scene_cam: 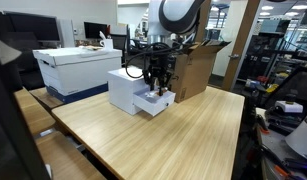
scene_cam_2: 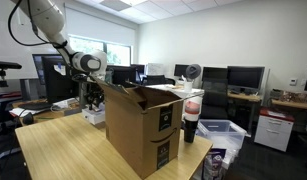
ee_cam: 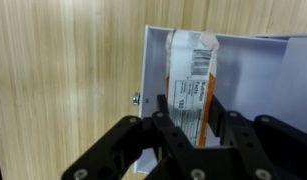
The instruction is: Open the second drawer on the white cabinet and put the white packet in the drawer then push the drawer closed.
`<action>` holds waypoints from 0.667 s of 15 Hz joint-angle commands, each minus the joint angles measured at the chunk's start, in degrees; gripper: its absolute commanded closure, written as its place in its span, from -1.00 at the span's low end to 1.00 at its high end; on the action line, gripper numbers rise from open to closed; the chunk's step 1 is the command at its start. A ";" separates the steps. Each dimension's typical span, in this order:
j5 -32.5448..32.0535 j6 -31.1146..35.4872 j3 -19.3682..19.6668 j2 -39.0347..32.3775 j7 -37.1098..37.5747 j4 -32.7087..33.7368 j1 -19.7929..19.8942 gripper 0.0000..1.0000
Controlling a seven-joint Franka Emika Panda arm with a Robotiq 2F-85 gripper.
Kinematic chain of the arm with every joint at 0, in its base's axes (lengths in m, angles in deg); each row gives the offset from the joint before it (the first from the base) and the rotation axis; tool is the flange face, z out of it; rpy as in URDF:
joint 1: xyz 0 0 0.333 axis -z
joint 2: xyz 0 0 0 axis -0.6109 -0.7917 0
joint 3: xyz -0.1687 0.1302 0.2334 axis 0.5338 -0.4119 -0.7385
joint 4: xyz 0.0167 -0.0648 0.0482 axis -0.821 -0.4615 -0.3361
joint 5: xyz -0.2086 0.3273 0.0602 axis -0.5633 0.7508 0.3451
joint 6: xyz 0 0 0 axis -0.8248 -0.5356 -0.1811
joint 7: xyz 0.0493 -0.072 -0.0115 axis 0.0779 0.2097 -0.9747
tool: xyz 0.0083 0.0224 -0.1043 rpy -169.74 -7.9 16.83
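The white cabinet stands on the wooden table, and it also shows in an exterior view behind the cardboard box. Its drawer is pulled open. In the wrist view the drawer is a white tray with a small pull on its front. The white packet, with a barcode and an orange stripe, hangs over the drawer's inside. My gripper is opening around the packet's near end, one finger on each side. In an exterior view the gripper is just above the open drawer.
A large brown cardboard box stands right beside the cabinet, with open flaps. A white lidded storage box sits behind the cabinet. The wooden table stretches toward the front. Desks, monitors and chairs surround it.
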 commanded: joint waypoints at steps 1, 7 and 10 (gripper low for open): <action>0.35 0.51 -0.16 -0.04 -0.27 0.30 0.21 -0.43; 0.23 0.42 -0.19 0.60 -0.26 0.08 0.12 -0.95; -0.69 0.30 0.04 2.11 0.19 -0.94 -0.21 -1.00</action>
